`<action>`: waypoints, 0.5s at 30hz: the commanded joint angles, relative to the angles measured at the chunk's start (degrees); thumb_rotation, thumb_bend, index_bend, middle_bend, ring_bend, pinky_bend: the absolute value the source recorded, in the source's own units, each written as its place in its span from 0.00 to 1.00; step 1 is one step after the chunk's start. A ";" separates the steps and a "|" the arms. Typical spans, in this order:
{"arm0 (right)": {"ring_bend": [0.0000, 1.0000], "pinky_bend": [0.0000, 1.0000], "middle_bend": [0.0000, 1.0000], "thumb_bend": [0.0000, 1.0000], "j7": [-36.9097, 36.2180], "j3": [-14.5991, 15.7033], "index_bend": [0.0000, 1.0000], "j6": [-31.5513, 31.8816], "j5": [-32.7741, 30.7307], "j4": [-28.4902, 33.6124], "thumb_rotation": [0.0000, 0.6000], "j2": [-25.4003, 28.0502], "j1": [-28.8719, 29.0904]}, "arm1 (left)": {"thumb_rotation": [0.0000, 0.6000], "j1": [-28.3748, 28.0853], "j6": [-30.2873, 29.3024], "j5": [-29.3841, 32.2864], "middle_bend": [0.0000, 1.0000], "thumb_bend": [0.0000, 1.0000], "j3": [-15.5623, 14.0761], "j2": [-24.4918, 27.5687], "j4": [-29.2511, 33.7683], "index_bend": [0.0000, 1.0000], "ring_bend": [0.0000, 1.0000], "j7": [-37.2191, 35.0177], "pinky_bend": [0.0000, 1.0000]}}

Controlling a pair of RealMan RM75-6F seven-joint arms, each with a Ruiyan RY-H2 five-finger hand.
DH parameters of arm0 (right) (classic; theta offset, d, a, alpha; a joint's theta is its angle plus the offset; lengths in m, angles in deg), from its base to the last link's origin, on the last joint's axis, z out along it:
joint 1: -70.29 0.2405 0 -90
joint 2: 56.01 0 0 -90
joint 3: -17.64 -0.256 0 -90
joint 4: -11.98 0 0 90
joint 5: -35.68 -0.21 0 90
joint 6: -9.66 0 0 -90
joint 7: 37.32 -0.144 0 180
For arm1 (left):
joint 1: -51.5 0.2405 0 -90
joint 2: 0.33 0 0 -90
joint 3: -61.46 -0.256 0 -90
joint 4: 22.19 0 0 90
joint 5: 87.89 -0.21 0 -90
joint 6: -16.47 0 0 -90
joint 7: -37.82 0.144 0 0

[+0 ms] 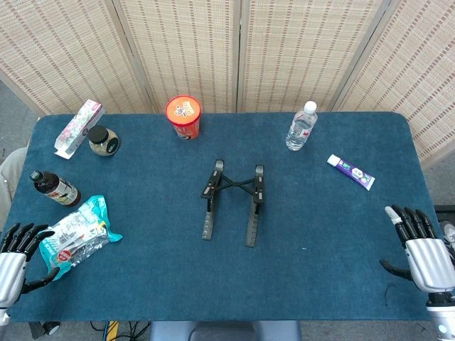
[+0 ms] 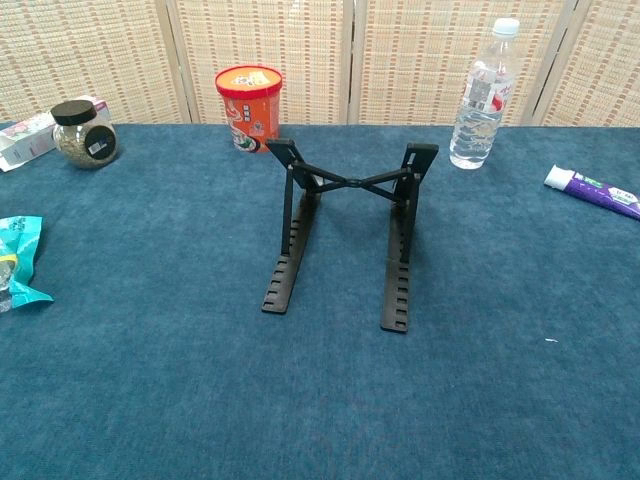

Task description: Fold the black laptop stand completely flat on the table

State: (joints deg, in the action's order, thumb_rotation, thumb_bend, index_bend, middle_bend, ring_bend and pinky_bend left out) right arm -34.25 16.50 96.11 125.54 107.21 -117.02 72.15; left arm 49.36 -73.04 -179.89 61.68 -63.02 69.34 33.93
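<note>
The black laptop stand (image 1: pixel 232 201) stands unfolded in the middle of the blue table; in the chest view the stand (image 2: pixel 345 235) has its two notched legs on the cloth and its rear props raised, joined by a crossed brace. My left hand (image 1: pixel 15 259) hovers above the table's near left corner, fingers spread, holding nothing. At the near right corner my right hand (image 1: pixel 419 245) is also empty with fingers apart. Both hands are far from the stand and appear only in the head view.
An orange cup (image 1: pixel 183 117) and a water bottle (image 1: pixel 301 126) stand behind the stand. A toothpaste tube (image 1: pixel 350 171) lies at the right. On the left are a jar (image 1: pixel 103 140), a box (image 1: pixel 78 128), a dark bottle (image 1: pixel 54 188) and a snack bag (image 1: pixel 77 234).
</note>
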 commanded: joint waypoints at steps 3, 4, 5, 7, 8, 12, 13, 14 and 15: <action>0.00 0.00 0.10 0.00 0.17 -0.02 0.00 -0.27 -0.15 0.03 1.00 -0.11 0.12 | 1.00 -0.31 0.31 0.09 0.16 0.16 0.11 -0.13 -0.24 0.23 0.10 -0.17 0.02; 0.00 0.00 0.10 0.00 0.18 -0.02 0.00 -0.28 -0.12 0.03 1.00 -0.12 0.15 | 1.00 -0.35 0.27 0.01 0.16 0.16 0.12 -0.14 -0.24 0.23 0.10 -0.16 0.02; 0.00 0.00 0.10 0.00 0.18 -0.02 0.00 -0.27 -0.06 0.03 1.00 -0.12 0.17 | 1.00 -0.37 0.24 -0.01 0.16 0.16 0.12 -0.16 -0.25 0.23 0.10 -0.15 0.02; 0.00 0.00 0.10 0.00 0.12 -0.04 0.00 -0.21 0.03 -0.01 1.00 -0.14 0.18 | 1.00 -0.37 0.17 -0.02 0.16 0.16 0.14 -0.19 -0.28 0.23 0.10 -0.20 0.02; 0.00 0.00 0.10 0.00 0.03 -0.08 0.00 -0.13 0.09 -0.07 1.00 -0.17 0.20 | 1.00 -0.37 0.08 -0.01 0.16 0.16 0.18 -0.22 -0.29 0.23 0.10 -0.26 0.02; 0.00 0.00 0.10 0.00 -0.63 -0.02 0.00 -0.70 0.48 -0.22 1.00 -0.15 0.66 | 1.00 -0.64 0.22 0.14 0.16 0.16 0.39 -0.40 -0.39 0.23 0.10 -0.24 0.02; 0.00 0.00 0.10 0.00 -0.89 0.05 0.00 -1.05 0.66 -0.12 1.00 -0.06 0.89 | 1.00 -0.73 0.27 0.09 0.16 0.16 0.42 -0.42 -0.38 0.23 0.10 -0.19 0.02; 0.00 0.00 0.10 0.00 -1.20 0.10 0.00 -1.37 0.91 0.02 1.00 0.03 1.15 | 1.00 -0.80 0.31 0.03 0.16 0.16 0.42 -0.43 -0.35 0.23 0.10 -0.15 0.02; 0.00 0.00 0.10 0.00 -1.88 0.18 0.00 -1.78 1.43 0.27 1.00 0.12 1.55 | 1.00 -0.87 0.32 -0.07 0.17 0.16 0.42 -0.44 -0.29 0.23 0.10 -0.09 0.02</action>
State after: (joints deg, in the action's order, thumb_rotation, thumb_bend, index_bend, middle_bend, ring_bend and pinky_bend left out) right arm -35.66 16.57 94.71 126.57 107.26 -117.02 73.34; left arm 48.50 -72.73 -179.94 62.09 -63.45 69.03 33.82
